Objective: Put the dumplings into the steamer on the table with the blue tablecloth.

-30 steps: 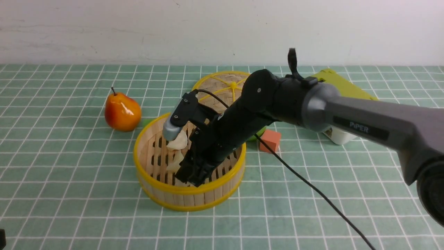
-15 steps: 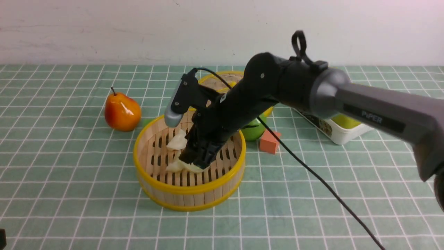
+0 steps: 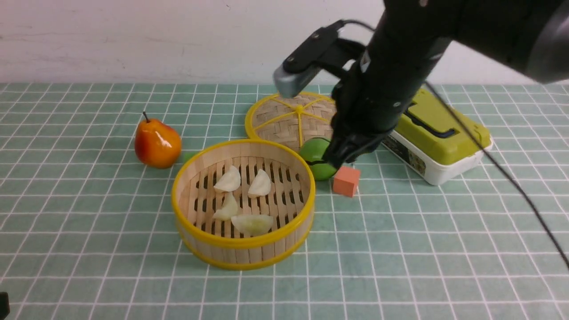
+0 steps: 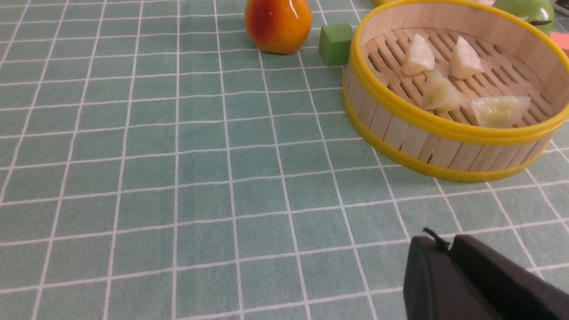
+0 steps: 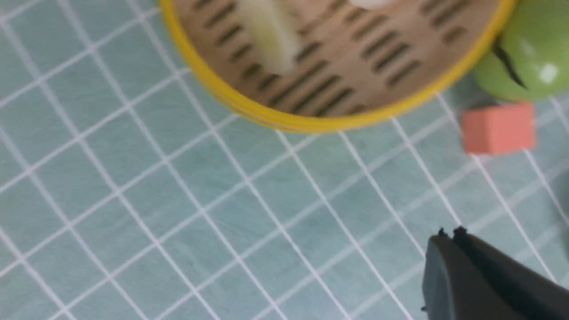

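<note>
The steamer stands mid-table on the blue tablecloth, with several dumplings lying on its slats. My right gripper hangs shut and empty above the table, right of the steamer and in front of a green apple. In the right wrist view its tips are pressed together over bare cloth, with the steamer's rim and a blurred dumpling beyond. My left gripper is shut with nothing in it, well above the cloth short of the steamer, where the dumplings show.
A pear sits left of the steamer with a green cube beside it. Behind lie the woven lid, a green apple, an orange cube and a green-lidded white box. The right arm's cable trails to the right.
My right gripper has let a dumpling go in the steamer, risen out of it up and to the right, and shut. The left gripper has not visibly moved.
</note>
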